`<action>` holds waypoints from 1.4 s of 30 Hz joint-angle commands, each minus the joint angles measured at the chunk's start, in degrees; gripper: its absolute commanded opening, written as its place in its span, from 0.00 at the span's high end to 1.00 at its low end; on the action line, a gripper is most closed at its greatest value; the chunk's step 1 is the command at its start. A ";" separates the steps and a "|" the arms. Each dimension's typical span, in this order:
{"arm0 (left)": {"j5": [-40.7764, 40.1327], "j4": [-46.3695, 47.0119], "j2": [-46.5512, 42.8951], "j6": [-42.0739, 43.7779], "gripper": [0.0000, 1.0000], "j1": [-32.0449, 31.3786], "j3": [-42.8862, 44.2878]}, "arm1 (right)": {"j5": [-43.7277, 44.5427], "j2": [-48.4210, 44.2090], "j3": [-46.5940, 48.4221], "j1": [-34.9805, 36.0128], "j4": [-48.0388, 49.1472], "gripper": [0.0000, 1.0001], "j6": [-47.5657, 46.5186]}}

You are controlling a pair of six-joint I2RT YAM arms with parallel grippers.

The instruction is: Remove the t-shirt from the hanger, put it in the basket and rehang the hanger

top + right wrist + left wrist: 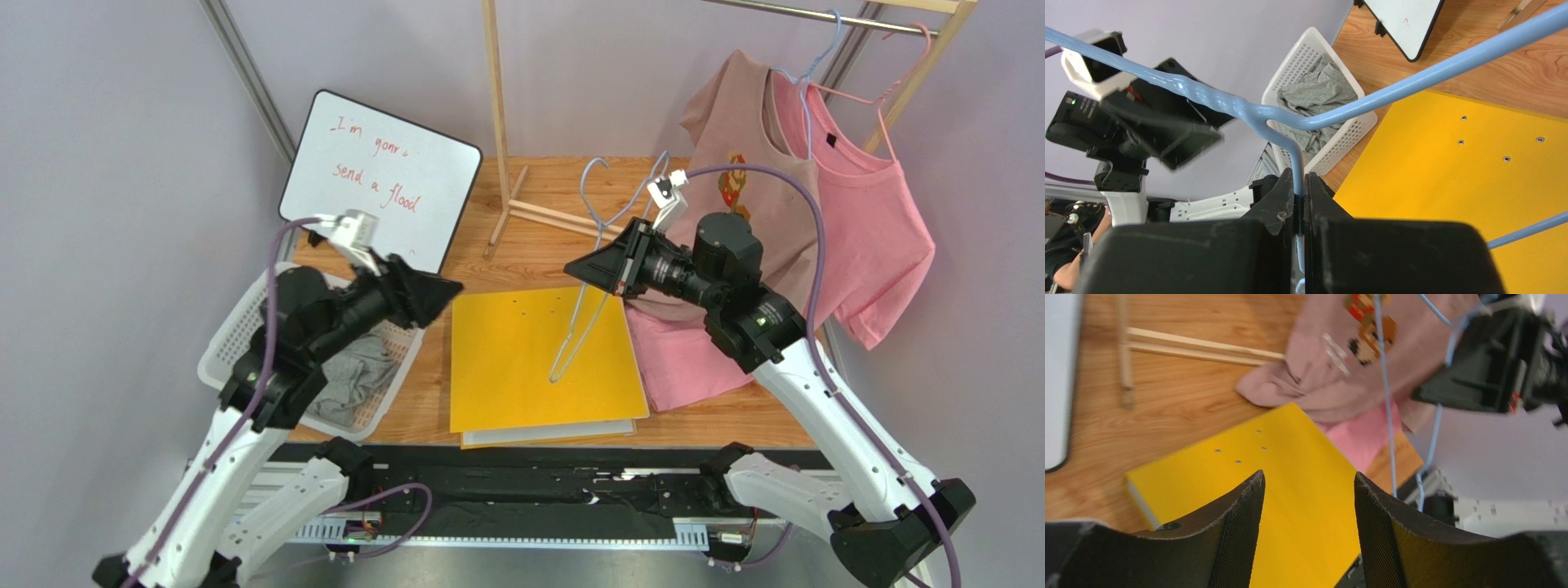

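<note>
Hanger (577, 331) first: your right tool (572, 267) has its fingers pressed together on the pale blue wire. The right wrist view shows the wire (1413, 82) pinched between the two pads just under the twisted neck. The hanger carries no cloth and hangs tilted over the yellow folder (540, 368), which lies at the middle of the counter (528, 263) by the near edge.

Your left tool (449, 294) is spread and holds nothing. It hovers between the white basket (233, 343) at the counter's left edge and the folder. In the left wrist view you can see the folder through the gap between its fingers (1247, 508).

A grey garment (356, 374) lies crumpled inside the basket. At the far right corner a beige t-shirt (724, 110) with a printed figure hangs from the rack. A pink t-shirt (871, 208) hangs just beside it. Their lower parts spill onto the counter along its right edge, touching the folder's right side.

A whiteboard (380, 178) with red writing leans at the far left corner.
</note>
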 commanded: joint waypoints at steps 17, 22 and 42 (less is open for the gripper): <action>-18.54 20.94 21.77 10.34 0.46 -37.35 -0.87 | 1.93 3.61 2.35 0.64 7.21 0.99 5.08; -22.68 20.49 21.42 7.71 0.77 -37.43 -2.72 | 2.02 3.61 2.44 1.86 6.86 0.95 4.82; -26.20 21.19 17.55 -3.11 1.00 -37.35 -3.59 | 15.20 1.94 1.21 14.08 0.00 0.60 -2.04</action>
